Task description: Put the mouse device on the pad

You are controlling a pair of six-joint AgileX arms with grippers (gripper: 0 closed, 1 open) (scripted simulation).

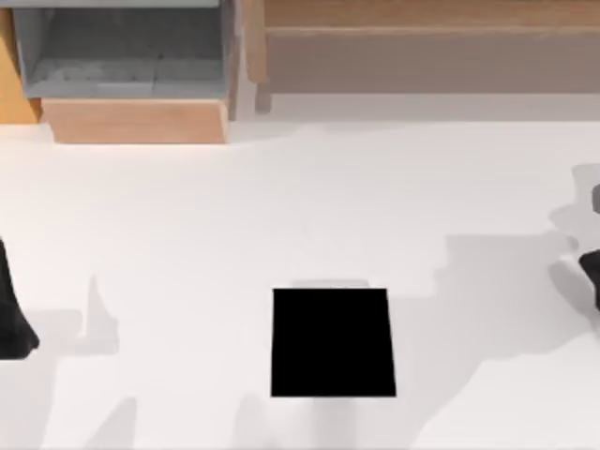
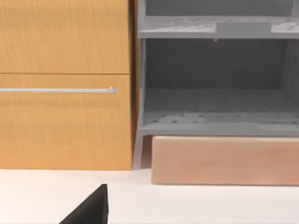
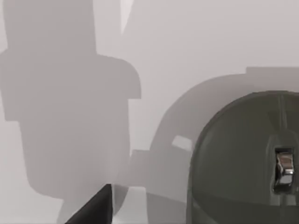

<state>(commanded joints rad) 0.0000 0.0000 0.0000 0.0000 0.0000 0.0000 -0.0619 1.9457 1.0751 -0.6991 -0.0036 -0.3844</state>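
The pad [image 1: 332, 343] is a flat black near-square lying near the table's front edge, at the middle, with nothing on it. The mouse device [image 3: 238, 158] is dark grey-olive with a shiny scroll wheel. It looms large in the right wrist view, resting on the white table just below that camera. My right gripper [image 1: 591, 277] sits at the table's far right edge, well to the right of the pad, close over the mouse and not holding it. My left gripper [image 1: 14, 319] is parked at the far left edge.
A wooden cabinet [image 2: 65, 84] with a grey open shelf unit [image 1: 122, 52] and a light wooden block [image 1: 136, 120] stands at the back left. A long wooden unit [image 1: 431, 42] runs along the back right. White tabletop [image 1: 281, 206] spreads between the arms.
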